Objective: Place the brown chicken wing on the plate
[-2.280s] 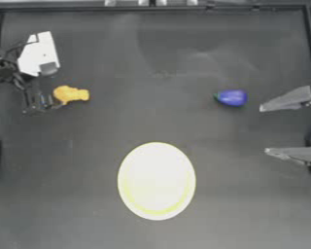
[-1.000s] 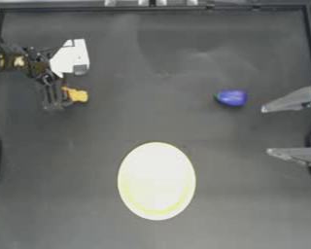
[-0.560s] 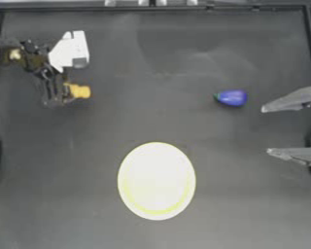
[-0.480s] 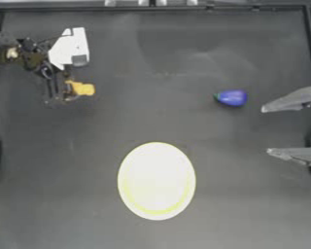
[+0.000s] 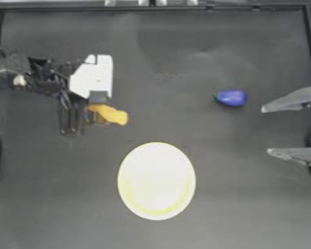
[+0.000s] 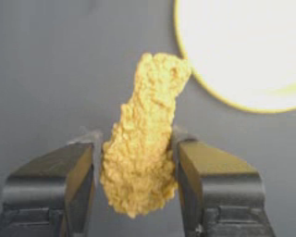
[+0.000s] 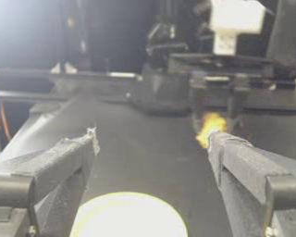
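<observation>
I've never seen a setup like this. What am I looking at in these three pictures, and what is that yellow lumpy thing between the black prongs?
This is a robot with two arms at a dark table. One picture looks straight down from above; the other two come from small cameras on each arm's wrist, looking along its hand. The black prongs are the two jaws of the left hand, seen up close. They are shut on the brown chicken wing, a lumpy toy piece. From above, the same left hand holds the wing at the table's left part. The plate, round and pale with a yellowish rim, lies nearby with nothing on it. A small blue object sits farther right. The right hand waits open at the right edge.
</observation>
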